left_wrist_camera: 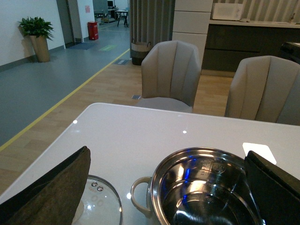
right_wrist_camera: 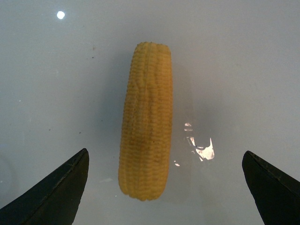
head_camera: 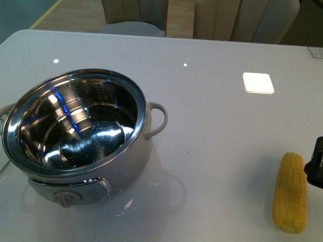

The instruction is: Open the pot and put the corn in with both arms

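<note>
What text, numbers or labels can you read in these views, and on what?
No text is legible in any view.
Stamped marks inside the pot: too blurred to read.
Panel beside the knob: blurred, unreadable.
Sticker at the far right edge of the table: too small.
White square: blank.

Bright, even overhead light. Glare dots on glossy white tabletop (head_camera: 212,126); blue/white refl. inside shiny steel-lined cream pot (head_camera: 75,131). Soft shadow beside yellow corn cob (right_wrist_camera: 146,122). Front cam slightly soft.
</note>
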Robot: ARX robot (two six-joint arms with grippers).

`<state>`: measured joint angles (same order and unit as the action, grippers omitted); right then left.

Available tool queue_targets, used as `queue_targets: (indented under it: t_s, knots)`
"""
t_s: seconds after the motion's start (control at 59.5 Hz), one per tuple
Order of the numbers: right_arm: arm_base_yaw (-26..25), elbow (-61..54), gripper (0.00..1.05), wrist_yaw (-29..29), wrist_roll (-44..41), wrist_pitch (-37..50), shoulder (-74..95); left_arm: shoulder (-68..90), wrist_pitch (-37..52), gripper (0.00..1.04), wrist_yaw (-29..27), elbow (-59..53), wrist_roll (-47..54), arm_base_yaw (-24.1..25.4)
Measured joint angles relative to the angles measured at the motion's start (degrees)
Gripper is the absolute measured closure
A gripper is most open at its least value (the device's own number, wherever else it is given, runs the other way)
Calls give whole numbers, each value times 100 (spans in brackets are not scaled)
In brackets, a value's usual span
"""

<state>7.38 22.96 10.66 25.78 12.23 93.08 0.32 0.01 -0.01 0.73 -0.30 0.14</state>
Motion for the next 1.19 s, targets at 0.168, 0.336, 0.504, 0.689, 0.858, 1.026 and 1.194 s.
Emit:
queue_targets:
  t_s: [0.168, 0.336, 0.504, 0.689, 0.858, 1.026, 1.194]
  knots:
    - [50, 219, 9, 33, 17, 278, 765, 0, 0, 7, 0, 0, 0, 0]
    - [199, 407, 9, 83, 39, 529, 1547, 0, 0, 7, 0, 0, 0, 0]
    - [317, 649, 9, 138, 7, 946, 2345, 0, 0, 7, 0, 0, 0, 0]
    - [339, 828, 9, 107, -9, 1029, 2785, 0, 0, 7, 0, 0, 0, 0]
    - [337, 957, 17, -4, 2, 999, 3108, 0, 0, 7, 0, 0, 0, 0]
    - [337, 970, 41, -39, 4, 979, 3167, 0, 0, 7, 0, 0, 0, 0]
    - [341, 863, 67, -186, 26, 894, 2962, 0, 0, 7, 0, 0, 0, 0]
